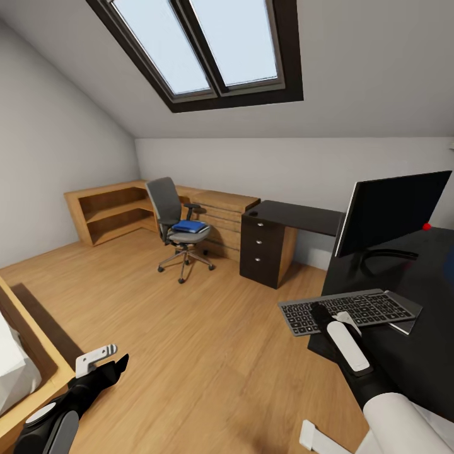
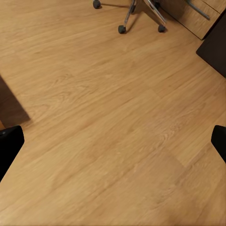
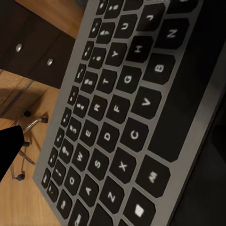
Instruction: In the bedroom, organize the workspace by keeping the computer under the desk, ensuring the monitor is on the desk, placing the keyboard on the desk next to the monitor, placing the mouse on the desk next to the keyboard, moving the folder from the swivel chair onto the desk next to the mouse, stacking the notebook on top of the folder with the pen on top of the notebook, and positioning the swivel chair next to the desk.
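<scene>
Hovering right gripper (image 1: 325,313) at keyboard (image 1: 348,309), lower right of head view; jaw state can't tell. Left gripper (image 1: 107,360) spread over floor (image 1: 189,353), lower left. Folder (image 1: 190,226) on swivel chair (image 1: 176,227), centre left.

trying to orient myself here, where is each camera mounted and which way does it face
Head view: on the head, looking forward and down across the bedroom; both arms show, left gripper, right gripper over the slim silver-grey keyboard.
Left wrist view: near the left gripper, facing wooden floor; dark fingertips at the edges.
Right wrist view: close over the keyboard; one fingertip.
Shared: head and left wrist both catch the grey swivel chair's chrome base.
</scene>
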### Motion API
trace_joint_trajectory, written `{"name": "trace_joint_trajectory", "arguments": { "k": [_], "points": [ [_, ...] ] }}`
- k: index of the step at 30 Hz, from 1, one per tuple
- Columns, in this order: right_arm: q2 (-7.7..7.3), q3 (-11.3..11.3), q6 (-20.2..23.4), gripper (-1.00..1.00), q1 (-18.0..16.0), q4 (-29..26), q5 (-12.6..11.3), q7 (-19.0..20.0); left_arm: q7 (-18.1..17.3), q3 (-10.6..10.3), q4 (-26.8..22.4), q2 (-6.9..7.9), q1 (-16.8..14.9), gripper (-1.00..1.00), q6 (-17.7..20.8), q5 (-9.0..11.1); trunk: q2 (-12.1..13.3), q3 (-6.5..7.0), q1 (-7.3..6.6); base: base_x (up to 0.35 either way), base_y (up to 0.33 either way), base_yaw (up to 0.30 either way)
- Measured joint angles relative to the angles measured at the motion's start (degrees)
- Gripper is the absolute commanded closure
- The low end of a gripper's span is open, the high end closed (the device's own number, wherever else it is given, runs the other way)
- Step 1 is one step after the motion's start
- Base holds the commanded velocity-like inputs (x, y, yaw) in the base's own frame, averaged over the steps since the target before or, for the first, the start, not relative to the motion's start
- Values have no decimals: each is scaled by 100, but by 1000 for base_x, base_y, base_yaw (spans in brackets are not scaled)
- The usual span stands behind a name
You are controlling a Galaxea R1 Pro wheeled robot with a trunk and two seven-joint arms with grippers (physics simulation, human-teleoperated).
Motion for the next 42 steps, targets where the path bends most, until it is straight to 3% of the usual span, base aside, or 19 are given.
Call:
{"name": "trace_joint_trajectory", "arguments": {
  "k": [42],
  "points": [
    [-14,-18,-71,-100,0,0,-1,0,0,-2,0,0,0,-100,-2,0,0,0,0,63,0,0]
  ]
}}
